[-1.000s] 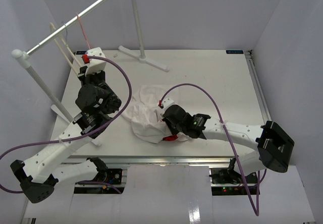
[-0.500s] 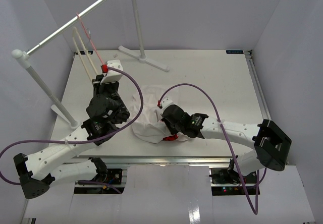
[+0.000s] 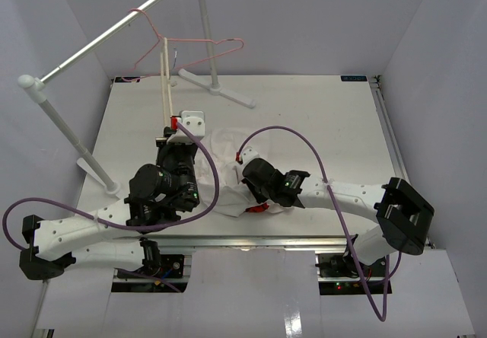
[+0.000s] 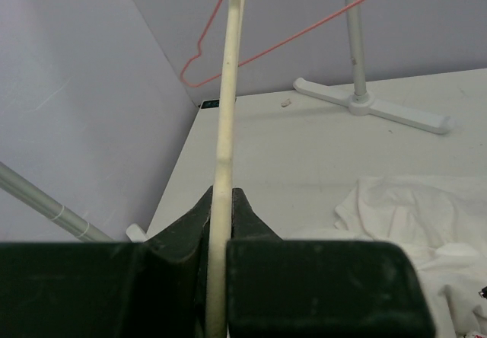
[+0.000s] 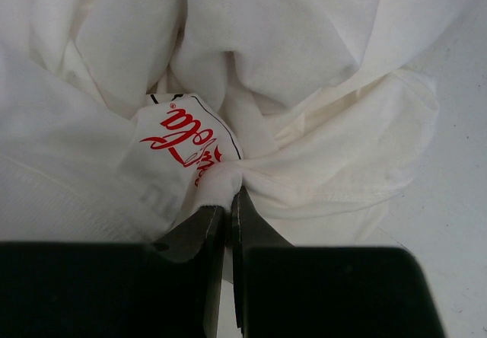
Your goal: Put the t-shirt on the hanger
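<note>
Where hanger point(image 4: 225, 125) rises clamped, pink wire hanger point(image 4: 304, 31) hangs behind.

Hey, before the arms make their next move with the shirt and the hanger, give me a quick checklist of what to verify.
1. Left tool shut on hanger: ok.
2. Right tool pinching shirt: ok, it grips a fold beside the red logo.
3. Shirt opening exposed for the hanger: cannot tell, the cloth is bunched.
4. Hanger clear of the wire hanger: cannot tell, they overlap in both views.
5. Shirt on hanger: not ok, it lies on the table.
</note>
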Robot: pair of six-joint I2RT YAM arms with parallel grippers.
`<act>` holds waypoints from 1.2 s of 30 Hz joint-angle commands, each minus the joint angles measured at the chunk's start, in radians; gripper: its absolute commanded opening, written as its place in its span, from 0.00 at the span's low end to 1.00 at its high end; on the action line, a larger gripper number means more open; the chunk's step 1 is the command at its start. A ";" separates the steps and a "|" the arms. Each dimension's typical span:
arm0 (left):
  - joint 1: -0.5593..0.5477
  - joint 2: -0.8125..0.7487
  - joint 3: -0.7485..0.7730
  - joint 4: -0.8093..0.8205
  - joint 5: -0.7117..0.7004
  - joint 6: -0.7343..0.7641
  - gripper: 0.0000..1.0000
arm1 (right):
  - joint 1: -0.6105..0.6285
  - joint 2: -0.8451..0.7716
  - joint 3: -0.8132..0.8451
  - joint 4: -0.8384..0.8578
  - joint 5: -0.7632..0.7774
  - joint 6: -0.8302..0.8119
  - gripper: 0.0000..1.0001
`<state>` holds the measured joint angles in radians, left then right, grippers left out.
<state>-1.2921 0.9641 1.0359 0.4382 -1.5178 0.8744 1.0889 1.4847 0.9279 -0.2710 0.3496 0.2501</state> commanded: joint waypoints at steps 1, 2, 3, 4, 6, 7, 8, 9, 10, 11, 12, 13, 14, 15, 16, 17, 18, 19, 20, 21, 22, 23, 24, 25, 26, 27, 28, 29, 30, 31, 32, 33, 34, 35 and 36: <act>-0.022 -0.005 0.045 0.028 -0.042 0.011 0.00 | 0.006 0.005 0.043 -0.005 0.034 -0.014 0.08; -0.022 0.000 0.043 0.027 -0.042 0.013 0.00 | 0.005 0.005 0.043 -0.005 0.036 -0.014 0.08; -0.021 0.003 0.037 0.028 -0.042 0.015 0.00 | 0.006 0.003 0.043 -0.005 0.037 -0.014 0.08; -0.022 0.010 0.034 0.029 -0.042 0.024 0.00 | 0.006 0.001 0.042 -0.006 0.037 -0.014 0.08; -0.025 0.020 0.022 0.041 -0.043 0.046 0.00 | 0.005 -0.003 0.042 -0.007 0.037 -0.014 0.08; -0.030 0.025 0.021 0.046 -0.042 0.056 0.00 | 0.005 -0.004 0.041 -0.007 0.040 -0.014 0.08; -0.040 0.027 0.020 0.051 -0.042 0.062 0.00 | 0.006 -0.004 0.040 -0.007 0.042 -0.014 0.08; -0.051 0.029 0.020 0.055 -0.042 0.065 0.00 | 0.006 -0.004 0.040 -0.007 0.045 -0.014 0.08; -0.070 0.031 0.023 0.059 -0.042 0.066 0.00 | 0.006 -0.004 0.041 -0.007 0.046 -0.014 0.08; -0.100 0.034 0.026 0.067 -0.042 0.066 0.00 | 0.006 -0.002 0.042 -0.007 0.046 -0.014 0.08; -0.129 0.037 0.030 0.075 -0.042 0.066 0.00 | 0.006 0.000 0.043 -0.007 0.046 -0.014 0.08; -0.161 0.045 0.037 0.081 -0.041 0.065 0.00 | 0.006 -0.001 0.043 -0.008 0.051 -0.011 0.08; -0.193 0.053 0.045 0.087 -0.040 0.065 0.00 | 0.006 -0.001 0.043 -0.009 0.056 -0.008 0.08; -0.212 0.058 0.057 0.088 -0.039 0.062 0.00 | 0.006 -0.005 0.044 -0.011 0.064 -0.002 0.08; -0.231 0.069 0.069 0.088 -0.039 0.060 0.00 | 0.005 -0.010 0.043 -0.012 0.075 0.007 0.08; -0.255 0.090 0.079 0.088 -0.039 0.060 0.00 | 0.002 -0.017 0.037 -0.012 0.087 0.020 0.08; -0.277 0.112 0.090 0.088 -0.036 0.062 0.00 | -0.003 -0.027 0.031 -0.012 0.094 0.030 0.08; -0.294 0.134 0.100 0.088 -0.027 0.067 0.00 | -0.010 -0.039 0.024 -0.011 0.097 0.036 0.08; -0.310 0.152 0.106 0.091 -0.016 0.069 0.00 | -0.020 -0.053 0.017 -0.010 0.098 0.050 0.08; -0.325 0.171 0.113 0.094 -0.002 0.069 0.00 | -0.031 -0.067 0.010 -0.008 0.098 0.063 0.08; -0.338 0.190 0.123 0.096 0.018 0.057 0.00 | -0.048 -0.075 0.004 -0.005 0.098 0.069 0.08; -0.352 0.208 0.133 0.095 0.037 0.045 0.00 | -0.065 -0.084 -0.003 -0.002 0.098 0.075 0.08; -0.365 0.214 0.153 0.071 0.055 0.028 0.00 | -0.091 -0.102 -0.017 0.003 0.096 0.086 0.08; -0.375 0.222 0.168 0.039 0.081 -0.003 0.00 | -0.110 -0.116 -0.029 0.012 0.088 0.093 0.08; -0.383 0.228 0.183 0.003 0.122 -0.037 0.00 | -0.128 -0.131 -0.041 0.022 0.071 0.100 0.08; -0.389 0.227 0.200 -0.050 0.189 -0.088 0.00 | -0.144 -0.150 -0.056 0.036 0.041 0.103 0.08; -0.394 0.221 0.220 -0.119 0.256 -0.157 0.00 | -0.161 -0.176 -0.070 0.054 0.018 0.104 0.08; -0.395 0.219 0.244 -0.194 0.327 -0.228 0.00 | -0.174 -0.184 -0.082 0.069 0.001 0.104 0.08; -0.375 0.204 0.286 -0.359 0.444 -0.378 0.00 | -0.182 -0.195 -0.093 0.081 -0.009 0.101 0.08; -0.344 0.185 0.334 -0.527 0.574 -0.533 0.00 | -0.187 -0.209 -0.101 0.091 -0.015 0.097 0.08; -0.307 0.172 0.370 -0.556 0.679 -0.580 0.00 | -0.186 -0.209 -0.101 0.091 -0.015 0.097 0.08; -0.251 0.152 0.367 -0.556 0.804 -0.609 0.00 | -0.187 -0.205 -0.100 0.090 -0.015 0.097 0.08; -0.196 0.138 0.365 -0.557 0.898 -0.629 0.00 | -0.187 -0.201 -0.099 0.089 -0.019 0.098 0.08; -0.141 0.127 0.363 -0.558 0.977 -0.645 0.00 | -0.187 -0.196 -0.098 0.088 -0.026 0.100 0.08; -0.092 0.125 0.365 -0.568 1.027 -0.667 0.00 | -0.187 -0.193 -0.098 0.088 -0.027 0.104 0.08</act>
<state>-1.5521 1.1749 1.3564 0.0220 -0.9038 0.4444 0.9012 1.2945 0.8349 -0.2300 0.3563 0.3366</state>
